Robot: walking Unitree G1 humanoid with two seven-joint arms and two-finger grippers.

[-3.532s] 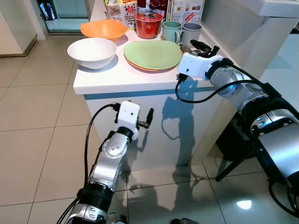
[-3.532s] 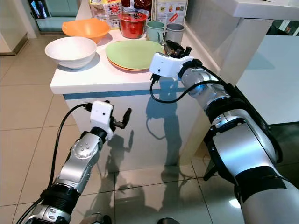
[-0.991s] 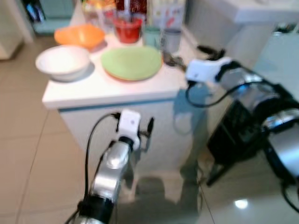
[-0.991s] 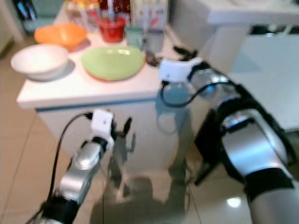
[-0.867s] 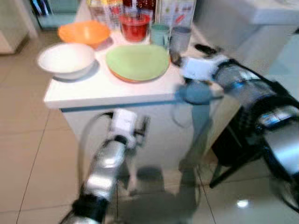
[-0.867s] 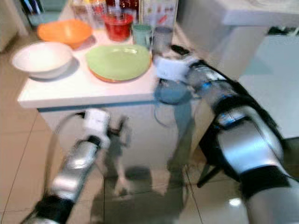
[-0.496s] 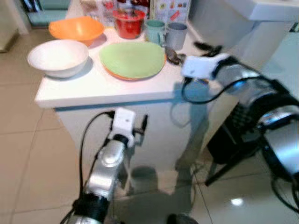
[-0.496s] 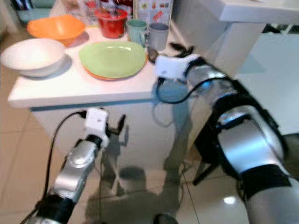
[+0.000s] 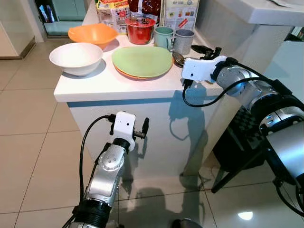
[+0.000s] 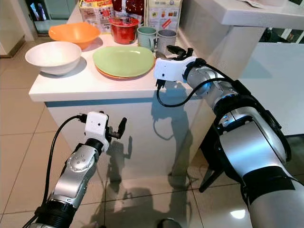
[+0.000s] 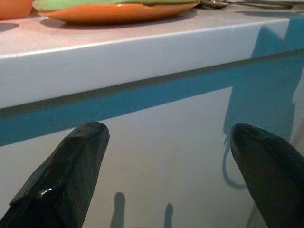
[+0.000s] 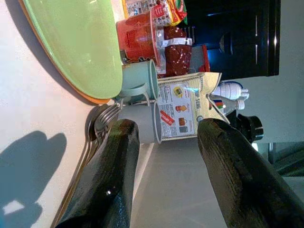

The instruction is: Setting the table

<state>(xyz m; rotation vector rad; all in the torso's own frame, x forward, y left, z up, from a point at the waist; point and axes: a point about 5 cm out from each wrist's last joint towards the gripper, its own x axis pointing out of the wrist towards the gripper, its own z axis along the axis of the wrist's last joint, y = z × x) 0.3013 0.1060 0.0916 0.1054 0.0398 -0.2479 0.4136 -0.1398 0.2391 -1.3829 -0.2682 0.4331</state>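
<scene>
**Obs 1:** While the right gripper (image 10: 176, 49) hovers over the white counter's (image 9: 114, 80) right edge, fingers apart and empty, it points level over the metal cutlery (image 12: 97, 127) lying beside the grey mug (image 9: 184, 41). I judge the step to be a drawing back from the counter, leaving that cutlery there.

**Obs 2:** Agreed. Grasping it would call for a low, flat approach: the pieces lie flush on the counter, close against the stacked green-over-orange plates (image 9: 142, 61).

**Obs 1:** Left gripper (image 9: 144, 128)?

**Obs 2:** Fingers spread wide, holding nothing, below the countertop facing the cabinet front.

**Obs 1:** Room to move?

**Obs 2:** Tight at the back: teal mug (image 9: 163, 37), red tub (image 9: 140, 28) and packets crowd there. White bowl (image 9: 76, 58) and orange bowl (image 9: 92, 33) sit well left. Bare counter runs along the near edge; a wall rises along the right edge just beside the cutlery.
</scene>
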